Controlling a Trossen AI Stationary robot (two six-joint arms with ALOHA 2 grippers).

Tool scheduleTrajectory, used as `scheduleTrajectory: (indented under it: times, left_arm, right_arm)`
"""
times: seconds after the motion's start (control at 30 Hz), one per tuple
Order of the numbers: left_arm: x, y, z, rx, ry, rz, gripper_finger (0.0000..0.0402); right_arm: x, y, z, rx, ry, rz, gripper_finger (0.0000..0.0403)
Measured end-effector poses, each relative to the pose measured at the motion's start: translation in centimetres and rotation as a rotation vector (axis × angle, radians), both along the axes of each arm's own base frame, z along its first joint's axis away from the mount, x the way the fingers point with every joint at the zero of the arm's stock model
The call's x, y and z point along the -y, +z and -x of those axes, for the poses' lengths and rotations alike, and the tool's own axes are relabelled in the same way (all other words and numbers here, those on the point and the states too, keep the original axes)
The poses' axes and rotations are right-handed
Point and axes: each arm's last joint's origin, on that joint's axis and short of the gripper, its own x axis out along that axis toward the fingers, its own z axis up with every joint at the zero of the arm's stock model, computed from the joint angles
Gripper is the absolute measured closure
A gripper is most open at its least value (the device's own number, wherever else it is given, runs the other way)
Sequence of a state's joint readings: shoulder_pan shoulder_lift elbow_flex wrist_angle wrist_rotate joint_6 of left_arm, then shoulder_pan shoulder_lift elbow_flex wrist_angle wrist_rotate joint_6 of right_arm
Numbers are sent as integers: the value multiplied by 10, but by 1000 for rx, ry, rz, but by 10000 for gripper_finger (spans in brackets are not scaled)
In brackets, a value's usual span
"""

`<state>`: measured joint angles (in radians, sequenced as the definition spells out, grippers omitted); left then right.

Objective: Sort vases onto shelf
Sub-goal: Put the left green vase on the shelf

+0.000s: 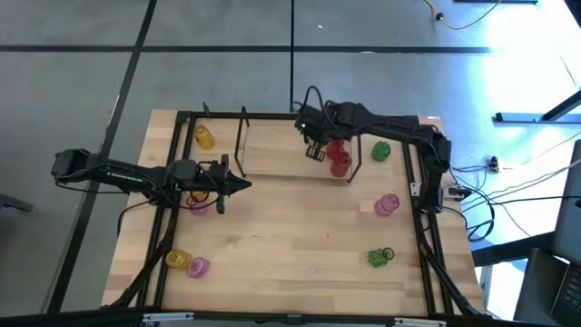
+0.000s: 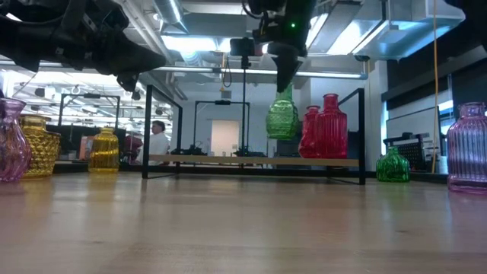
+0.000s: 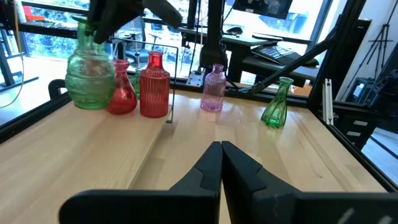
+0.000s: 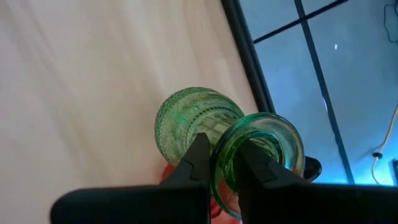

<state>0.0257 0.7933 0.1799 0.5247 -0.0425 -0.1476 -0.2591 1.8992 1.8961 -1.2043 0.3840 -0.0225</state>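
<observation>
Closest to the low camera is the big wooden table (image 2: 243, 228), flat and pale. Across it sits the shelf (image 2: 255, 160), a low wood board with thin black frames at its ends.

Above the shelf hangs the right gripper (image 4: 222, 163). Its two fingers pinch the rim of a green vase (image 2: 282, 116), one finger inside the mouth and one outside. The vase hangs straight down under the pincer and does not touch the board yet. Just beside the pincer, on the shelf, stand two red vases (image 2: 323, 127).

The left gripper (image 3: 221, 155) waits well away from the right one, over the table, with its fingers pressed together and nothing in them.

More vases stand on the table, away from both pincers.

The step now looks like putting the green vase on the shelf. Next, it should go down slowly beside the red ones, without bumping them, and only then let go.
</observation>
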Motion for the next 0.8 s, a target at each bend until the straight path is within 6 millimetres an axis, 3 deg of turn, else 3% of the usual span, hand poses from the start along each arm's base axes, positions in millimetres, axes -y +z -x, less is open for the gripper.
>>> scheduleTrajectory:
  times: [0.33, 0.8]
  left_arm:
    - [0, 0, 0, 0, 0, 0, 400]
    - [0, 0, 0, 0, 0, 0, 400]
  right_arm:
    - [30, -2, 9, -11, -47, -2, 382]
    - [53, -21, 4, -32, -58, -60, 382]
